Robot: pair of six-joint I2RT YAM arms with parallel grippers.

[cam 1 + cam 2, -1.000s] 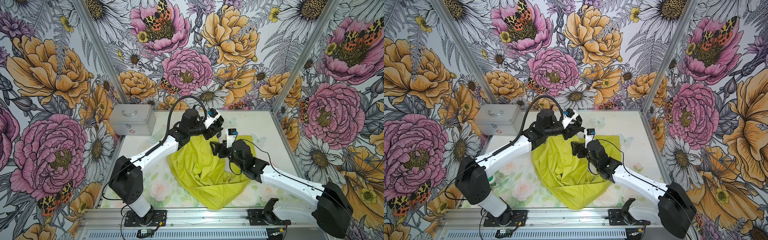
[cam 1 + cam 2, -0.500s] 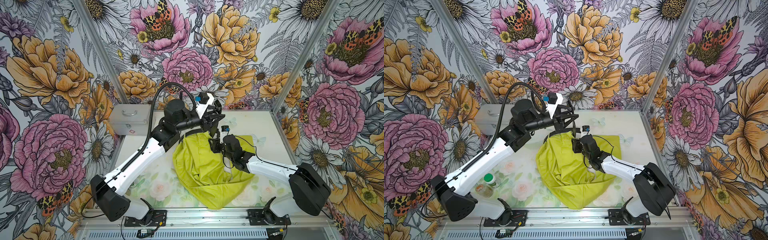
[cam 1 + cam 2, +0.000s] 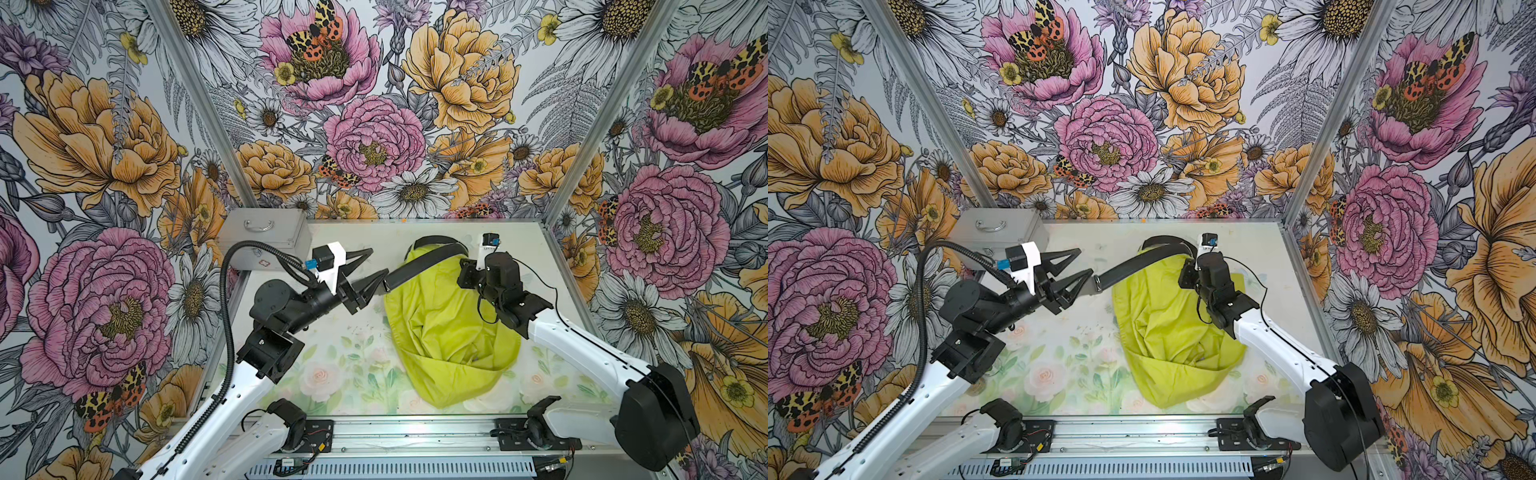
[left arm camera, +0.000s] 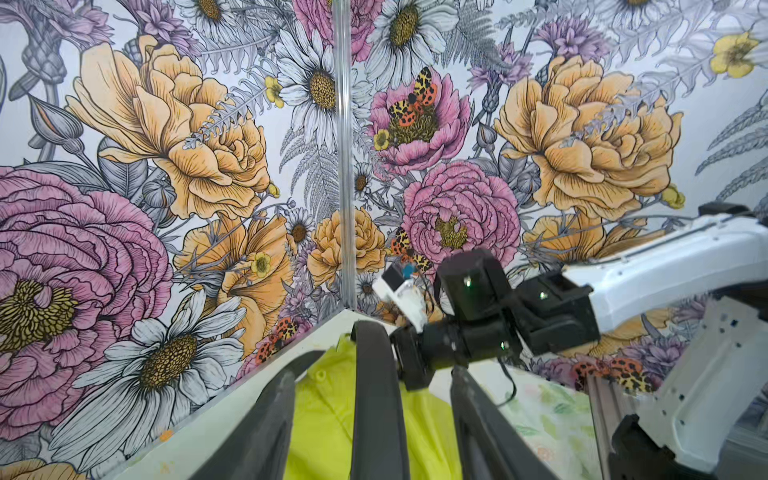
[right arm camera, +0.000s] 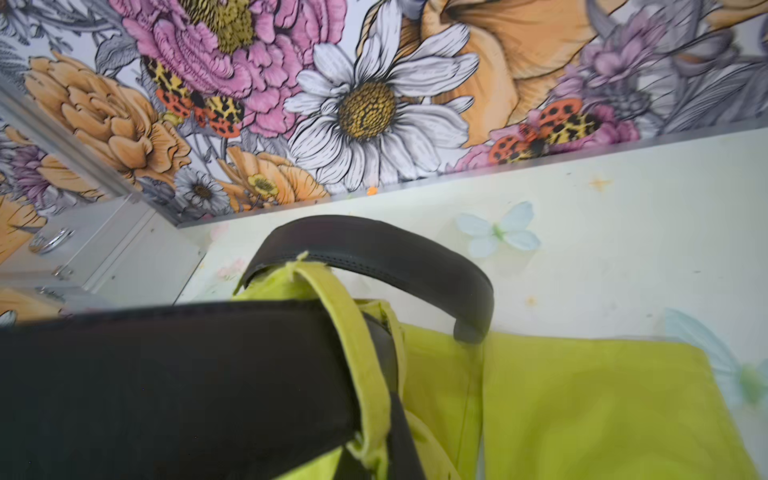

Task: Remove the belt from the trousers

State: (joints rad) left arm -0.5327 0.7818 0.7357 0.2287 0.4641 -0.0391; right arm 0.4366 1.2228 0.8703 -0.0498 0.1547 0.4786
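Pulling the belt (image 3: 424, 262) cleanly out of the trousers (image 3: 449, 332) depends on a firm hold before you draw, and the left end effector (image 3: 376, 262) does not have one: its jaws stand wide apart, and in the left wrist view the strap runs between the two fingers (image 4: 274, 415) without being clamped. Close squarely across the flat of the strap near its free end, then pull leftward along the line of the waistband, low and steady, so the strap slides through the fabric loop (image 5: 353, 332) instead of dragging the whole garment with it. The right end effector (image 3: 464, 270) is fully closed at the far right of the waistband; what it pinches is hidden, so make sure it anchors fabric and not the strap itself. The belt's free end reaches left toward the left fingers, while the rest curves back over the far edge of the trousers, which lie bunched on the counter (image 3: 519, 241) right of centre. Your left arm stretches from the near left, wrist level, pointing right, with the metal case (image 3: 266, 241) just behind it. The right arm comes in from the near right, elbow raised, wrist bent down onto the waistband.
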